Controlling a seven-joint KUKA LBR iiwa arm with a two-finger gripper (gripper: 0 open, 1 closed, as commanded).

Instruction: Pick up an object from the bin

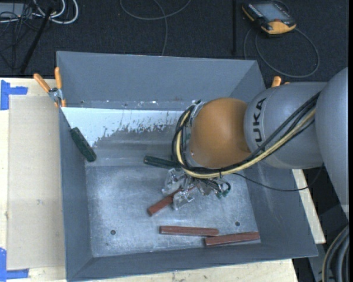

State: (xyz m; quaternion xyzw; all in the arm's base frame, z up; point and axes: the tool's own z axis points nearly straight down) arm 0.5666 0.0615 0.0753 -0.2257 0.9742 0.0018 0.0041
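Jaws at short brown stick (160,205), grip cannot be told, 2 long brown sticks (188,231) nearby, dark rod (157,161) behind.

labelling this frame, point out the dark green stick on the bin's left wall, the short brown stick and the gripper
dark green stick (82,144), camera view, mid-length
short brown stick (160,206), camera view, mid-length
gripper (179,194), camera view, metal tip

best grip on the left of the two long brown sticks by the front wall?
Take the left brown stick at mid-length, from straight above, closing across its narrow width. It lies flat on the bin floor, free on both long sides; its right end is close beside the second stick, so avoid that end.
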